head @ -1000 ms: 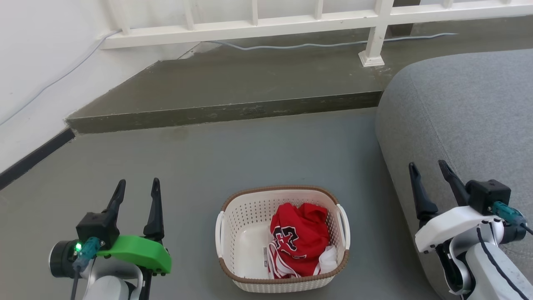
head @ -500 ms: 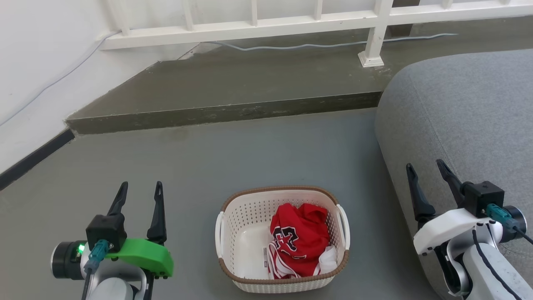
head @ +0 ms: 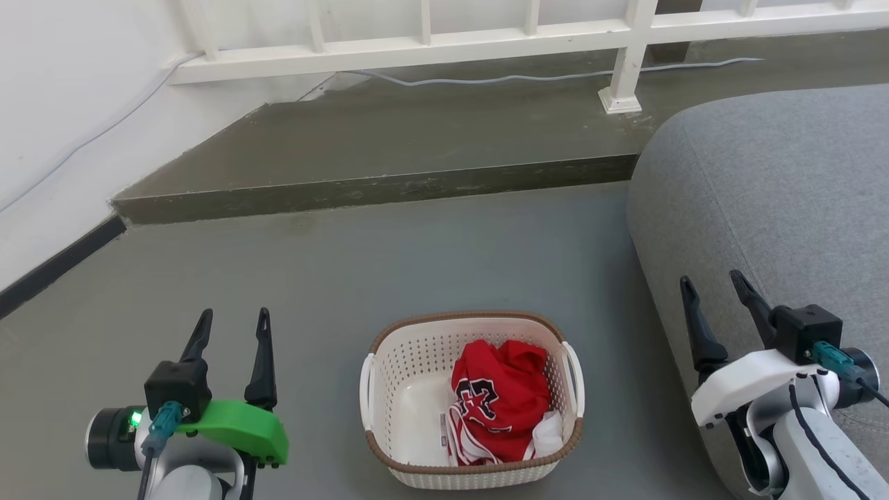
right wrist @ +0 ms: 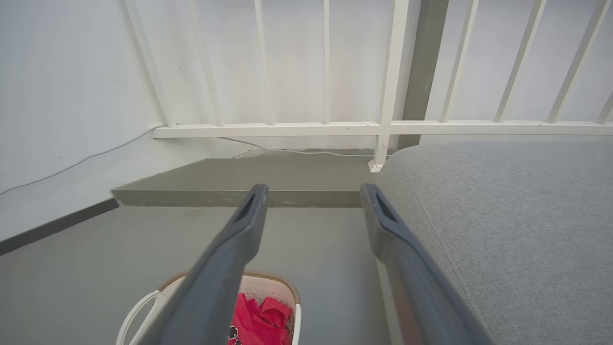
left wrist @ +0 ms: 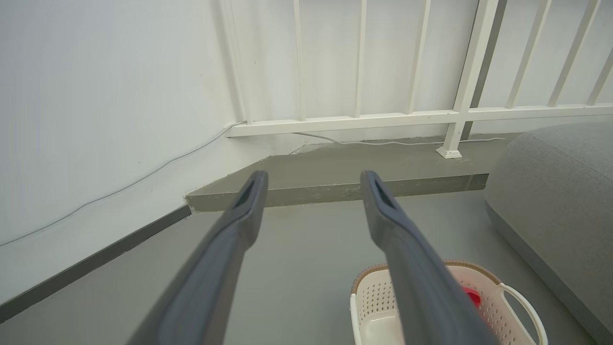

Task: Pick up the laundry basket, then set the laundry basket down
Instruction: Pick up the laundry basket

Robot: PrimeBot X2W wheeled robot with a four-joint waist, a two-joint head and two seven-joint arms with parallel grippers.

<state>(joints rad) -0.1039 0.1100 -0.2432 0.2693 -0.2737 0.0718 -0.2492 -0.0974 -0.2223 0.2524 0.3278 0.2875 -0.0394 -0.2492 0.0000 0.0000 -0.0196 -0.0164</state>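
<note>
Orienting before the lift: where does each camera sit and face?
Head view: on the head, looking forward and down at the laundry basket; left tool and right tool at lower corners.
Left wrist view: left of the basket, facing the railing along its own fingers.
Right wrist view: right of the basket, beside the grey cushion, same heading, own fingers central.
Both wrist views share railing, step and basket.

laundry basket (head: 472,467) on floor (head: 417,257) between fingers (head: 262,361)
</note>
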